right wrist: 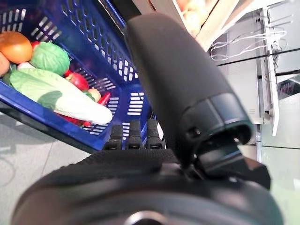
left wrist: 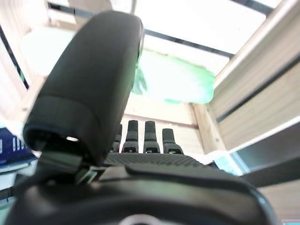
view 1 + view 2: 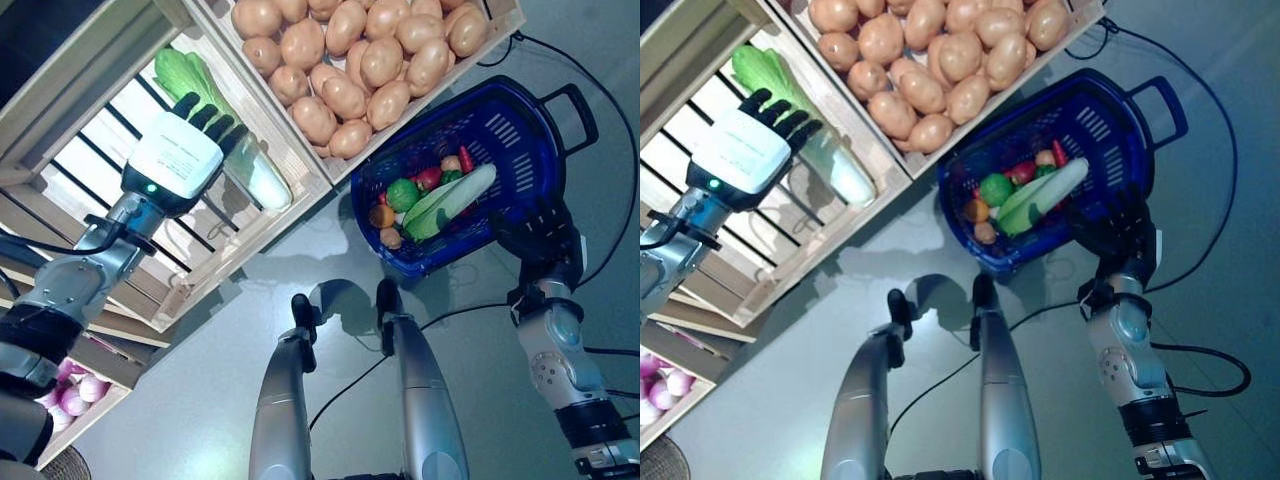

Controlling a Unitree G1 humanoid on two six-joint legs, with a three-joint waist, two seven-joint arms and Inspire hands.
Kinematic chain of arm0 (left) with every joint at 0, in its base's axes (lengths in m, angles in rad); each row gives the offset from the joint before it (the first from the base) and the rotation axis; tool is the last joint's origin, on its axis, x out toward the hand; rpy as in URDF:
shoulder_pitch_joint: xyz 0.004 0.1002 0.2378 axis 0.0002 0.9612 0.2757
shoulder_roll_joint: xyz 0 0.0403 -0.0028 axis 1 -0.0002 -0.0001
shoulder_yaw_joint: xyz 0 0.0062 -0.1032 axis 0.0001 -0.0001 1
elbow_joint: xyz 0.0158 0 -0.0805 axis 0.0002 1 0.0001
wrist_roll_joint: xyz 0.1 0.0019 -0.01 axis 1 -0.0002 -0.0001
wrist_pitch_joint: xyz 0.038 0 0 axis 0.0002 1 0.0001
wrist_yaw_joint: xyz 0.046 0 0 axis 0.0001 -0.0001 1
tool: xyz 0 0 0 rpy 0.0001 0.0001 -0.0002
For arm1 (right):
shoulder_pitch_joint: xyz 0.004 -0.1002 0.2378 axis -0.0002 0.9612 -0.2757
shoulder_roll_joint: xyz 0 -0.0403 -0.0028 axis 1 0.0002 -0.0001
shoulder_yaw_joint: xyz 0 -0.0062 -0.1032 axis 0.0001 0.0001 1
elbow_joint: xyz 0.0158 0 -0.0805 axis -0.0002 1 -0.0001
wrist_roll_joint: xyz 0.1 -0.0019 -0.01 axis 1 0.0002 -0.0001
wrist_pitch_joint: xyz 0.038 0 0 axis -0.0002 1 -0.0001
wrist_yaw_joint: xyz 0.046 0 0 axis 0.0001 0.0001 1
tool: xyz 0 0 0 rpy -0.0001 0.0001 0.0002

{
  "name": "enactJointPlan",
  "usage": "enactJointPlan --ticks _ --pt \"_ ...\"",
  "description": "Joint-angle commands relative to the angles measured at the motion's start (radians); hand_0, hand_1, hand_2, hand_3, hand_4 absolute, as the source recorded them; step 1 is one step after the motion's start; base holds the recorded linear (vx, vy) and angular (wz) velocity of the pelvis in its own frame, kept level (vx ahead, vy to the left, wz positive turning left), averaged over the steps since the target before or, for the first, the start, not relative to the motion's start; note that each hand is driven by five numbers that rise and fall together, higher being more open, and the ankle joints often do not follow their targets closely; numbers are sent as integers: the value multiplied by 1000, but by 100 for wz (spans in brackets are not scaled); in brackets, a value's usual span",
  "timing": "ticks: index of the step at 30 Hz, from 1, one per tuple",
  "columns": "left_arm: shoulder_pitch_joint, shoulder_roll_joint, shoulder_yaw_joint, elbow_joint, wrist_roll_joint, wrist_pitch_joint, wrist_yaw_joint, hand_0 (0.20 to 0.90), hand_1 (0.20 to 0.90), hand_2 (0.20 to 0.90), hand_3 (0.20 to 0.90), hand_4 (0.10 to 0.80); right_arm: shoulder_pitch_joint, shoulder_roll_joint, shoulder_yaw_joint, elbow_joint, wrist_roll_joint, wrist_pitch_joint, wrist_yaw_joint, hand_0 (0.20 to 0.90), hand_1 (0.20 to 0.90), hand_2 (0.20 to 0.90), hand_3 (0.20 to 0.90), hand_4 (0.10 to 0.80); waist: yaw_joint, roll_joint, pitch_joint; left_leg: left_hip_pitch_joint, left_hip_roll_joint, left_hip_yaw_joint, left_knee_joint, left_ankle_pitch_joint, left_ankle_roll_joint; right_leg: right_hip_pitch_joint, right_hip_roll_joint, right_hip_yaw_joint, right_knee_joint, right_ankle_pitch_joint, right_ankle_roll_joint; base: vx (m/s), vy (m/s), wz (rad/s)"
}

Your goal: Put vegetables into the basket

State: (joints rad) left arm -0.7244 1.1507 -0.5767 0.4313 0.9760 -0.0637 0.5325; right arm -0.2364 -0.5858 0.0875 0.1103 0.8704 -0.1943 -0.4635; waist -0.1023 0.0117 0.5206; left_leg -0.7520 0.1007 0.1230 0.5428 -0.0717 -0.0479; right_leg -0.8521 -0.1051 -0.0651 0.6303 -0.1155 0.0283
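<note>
basket (image 3: 520,125) blue, slotted | potatoes (image 3: 350,50) tan | crate cabbage (image 3: 255,175) – seemingly pale green

The crates (image 3: 300,170) are pale, unpainted wooden slats with a matt, planed look; the basket (image 3: 520,130) is glossy blue perforated plastic; the potatoes (image 3: 345,95) have a dull, smooth tan skin. The cabbage (image 3: 255,175) in the slatted crate looks shiny and plastic-smooth; the floor (image 3: 200,400) is a smooth grey with a soft sheen.

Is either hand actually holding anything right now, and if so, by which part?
The right hand is open beside the blue basket's rim, not gripping it. The left hand reaches over the green cabbage in the wooden crate; it is not holding it.
</note>
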Motion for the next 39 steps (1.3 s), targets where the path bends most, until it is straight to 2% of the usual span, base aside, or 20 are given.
enactJointPlan --ticks 1,11,17,20,24,29,39 --pt "-96 44 63 -15 -23 105 20 900 900 900 900 800 -23 -72 -62 -135 -49 -46 29 900 900 900 900 800 -19 -24 -1 -35 15 17 7 17 -24 53 -11 -20 -3 -9 13 4 30 0" --pt "-104 28 84 48 -10 170 19 900 900 900 900 800 -17 -67 -77 -149 -45 -48 20 900 900 900 900 800 -19 -24 -1 -62 10 16 41 -11 -14 21 -21 -13 26 -15 16 1 11 0" --pt "-108 29 112 70 -17 190 118 900 900 900 900 800 -19 -69 -90 -152 -43 -37 20 900 900 900 900 800 -21 -23 -1 -88 11 17 64 -26 -11 -12 -28 -5 47 -13 21 12 38 -1" --pt "-116 22 126 78 -71 202 203 900 900 900 900 800 -27 -71 -87 -156 -43 -35 9 900 900 900 900 800 -21 -21 -1 -100 10 15 66 -27 -10 -27 -27 0 50 -10 24 0 0 0" --pt "-140 21 133 76 -77 200 214 900 900 900 900 800 -31 -66 -88 -149 -49 -31 13 900 900 900 900 800 -22 -17 -1 -108 7 17 67 -28 -10 -40 -25 4 55 -9 26 8 18 -1" --pt "-205 11 96 78 -72 217 176 900 900 900 900 800 -60 -68 -81 -140 -52 -28 13 900 900 900 900 800 -29 -17 -1 -125 4 19 69 -32 -9 -57 -22 14 50 -2 30 -1 15 0" --pt "-234 -16 63 85 -47 200 184 900 900 900 900 800 -73 -54 -68 -134 -51 -26 8 900 900 900 900 800 -31 -22 -1 -120 -1 25 69 -42 -3 -59 -19 19 47 5 38 1 8 -4"
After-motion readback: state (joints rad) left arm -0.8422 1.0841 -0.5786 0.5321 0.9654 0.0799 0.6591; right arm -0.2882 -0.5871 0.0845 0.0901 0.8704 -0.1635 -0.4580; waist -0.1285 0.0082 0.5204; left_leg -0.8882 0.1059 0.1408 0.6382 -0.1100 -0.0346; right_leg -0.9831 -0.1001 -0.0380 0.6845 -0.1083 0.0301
